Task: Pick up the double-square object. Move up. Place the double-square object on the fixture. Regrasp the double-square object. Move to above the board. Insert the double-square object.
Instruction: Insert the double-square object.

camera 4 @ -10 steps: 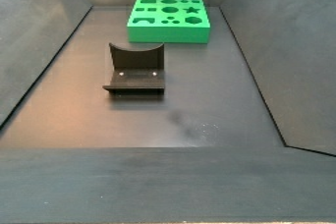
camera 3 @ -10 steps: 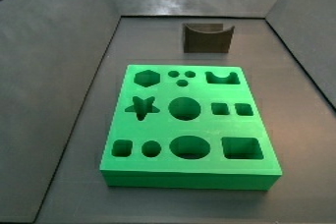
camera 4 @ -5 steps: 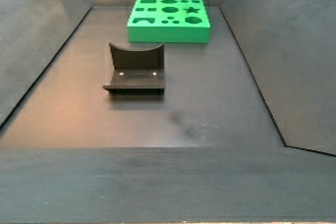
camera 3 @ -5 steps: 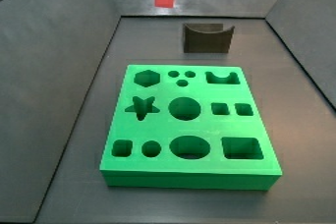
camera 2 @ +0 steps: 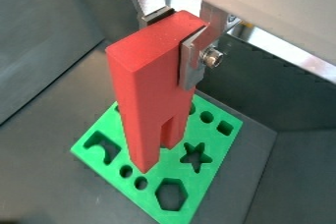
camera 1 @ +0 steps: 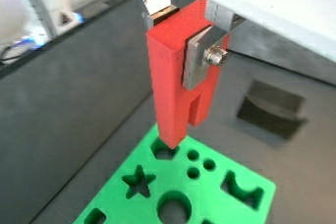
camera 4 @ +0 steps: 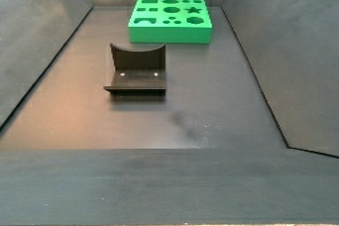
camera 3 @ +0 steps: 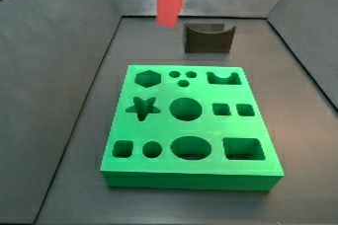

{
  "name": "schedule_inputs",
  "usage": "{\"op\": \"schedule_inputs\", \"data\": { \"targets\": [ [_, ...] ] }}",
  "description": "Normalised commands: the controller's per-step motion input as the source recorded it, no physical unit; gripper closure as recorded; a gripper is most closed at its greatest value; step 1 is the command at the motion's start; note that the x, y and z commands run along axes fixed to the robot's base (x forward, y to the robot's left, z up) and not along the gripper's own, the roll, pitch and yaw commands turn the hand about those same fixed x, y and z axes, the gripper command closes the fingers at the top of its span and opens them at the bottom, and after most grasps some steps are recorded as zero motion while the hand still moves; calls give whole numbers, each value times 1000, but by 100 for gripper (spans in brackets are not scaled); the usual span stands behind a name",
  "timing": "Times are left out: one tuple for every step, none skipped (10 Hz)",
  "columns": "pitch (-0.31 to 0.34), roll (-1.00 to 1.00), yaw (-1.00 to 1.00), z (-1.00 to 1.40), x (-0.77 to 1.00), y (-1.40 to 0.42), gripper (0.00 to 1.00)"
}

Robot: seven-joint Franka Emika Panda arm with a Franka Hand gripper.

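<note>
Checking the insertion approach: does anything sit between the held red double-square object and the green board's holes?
Nothing visible does. The tool holds the double-square object prongs down, above the board. The board's holes look empty in a side view, and the fixture stands apart, behind the board.

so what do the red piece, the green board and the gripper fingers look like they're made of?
Double-square object, held in the gripper above the board: looks like matte red plastic, uniform colour, crisp edges, no glare.
Board: bright green, even and matte, clean cut-outs; plastic or dense foam, can't tell.
Fingers: flat silver plates with a screw head, so probably metal, brushed rather than mirror-like.
</note>
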Motion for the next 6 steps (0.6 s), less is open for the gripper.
{"op": "schedule_inputs", "data": {
  "targets": [
    [0, -51, -369, -186, 734, -197, 100],
    [0, -66, -346, -143, 757, -203, 100],
    [0, -77, -377, -117, 720, -191, 100],
    [0, -86, -506, -94, 586, -166, 100],
    [0, -120, -614, -34, 471, -126, 100],
    [0, -99, -697, -66, 383, -123, 100]
  ]
}}
